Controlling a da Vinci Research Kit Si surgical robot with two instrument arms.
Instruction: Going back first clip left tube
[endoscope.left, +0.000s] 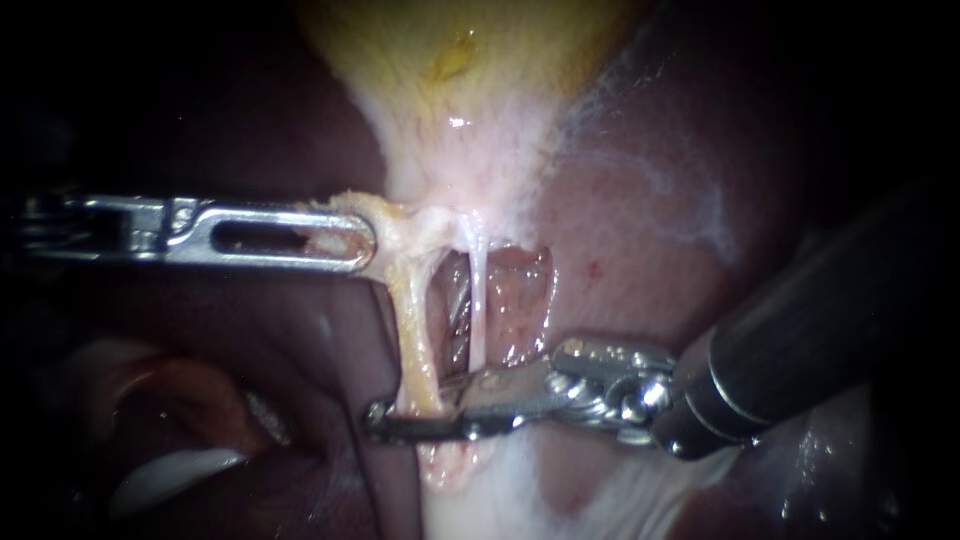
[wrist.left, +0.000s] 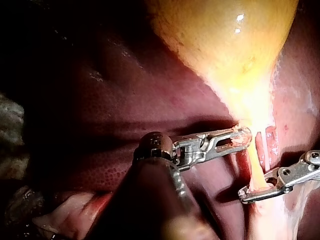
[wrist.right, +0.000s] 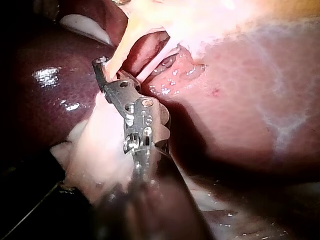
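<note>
Progress: the retreat from the left tube (endoscope.left: 412, 330) looked not yet begun. Right instrument (endoscope.left: 385, 420) sat low on that tube, jaws pressed onto it from both sides, with the tube crossing between them near the tips. No clip could be made out as a separate thing; if one was on the tube, the jaws hid it. Judged remaining: release the jaws, then back the shaft out without dragging the tube. Left instrument (endoscope.left: 350, 238) pinched the neck tissue (endoscope.left: 395, 215) where the tube met the gallbladder (endoscope.left: 450, 60), and the tube ran taut between the two instruments. Right tube (endoscope.left: 477, 300), thinner and whiter, ran just beside it and came down close to the right instrument's upper jaw; contact could not be told. Liver (endoscope.left: 640, 230) lay behind.
</note>
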